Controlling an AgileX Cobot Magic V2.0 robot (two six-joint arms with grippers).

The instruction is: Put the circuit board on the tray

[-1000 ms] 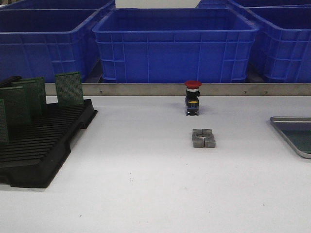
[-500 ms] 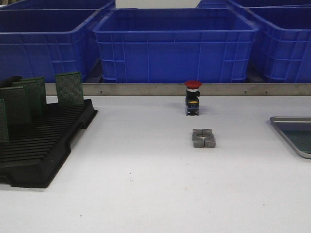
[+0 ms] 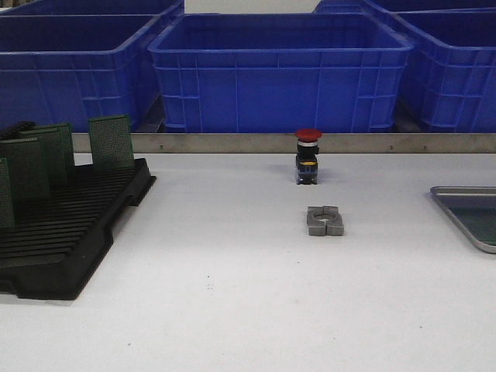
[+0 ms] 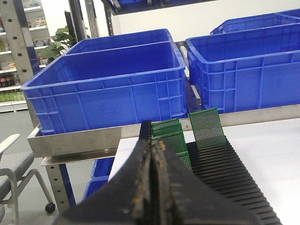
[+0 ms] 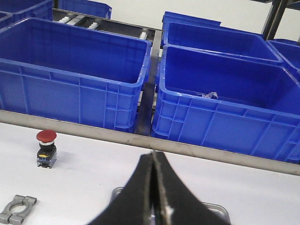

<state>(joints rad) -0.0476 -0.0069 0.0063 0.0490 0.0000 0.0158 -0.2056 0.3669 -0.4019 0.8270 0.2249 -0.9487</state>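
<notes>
Only the left arm's moved lately: both pincers, left [image 4: 152, 187] and right [image 5: 154, 197], sit pressed together empty, boards [image 3: 111, 142] wait in the rack [image 3: 70, 232], tray [image 3: 465, 217] far right, so grabbing a board's next, I'd guess.

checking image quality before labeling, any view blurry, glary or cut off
Front view: evenly lit and sharp, soft shadows only; the tray is cut off at the right edge. Left wrist view: the shut left gripper is close and soft, the circuit boards behind it crisp, the window area washed out. Right wrist view: the right gripper is dark, hiding most of the tray.
</notes>
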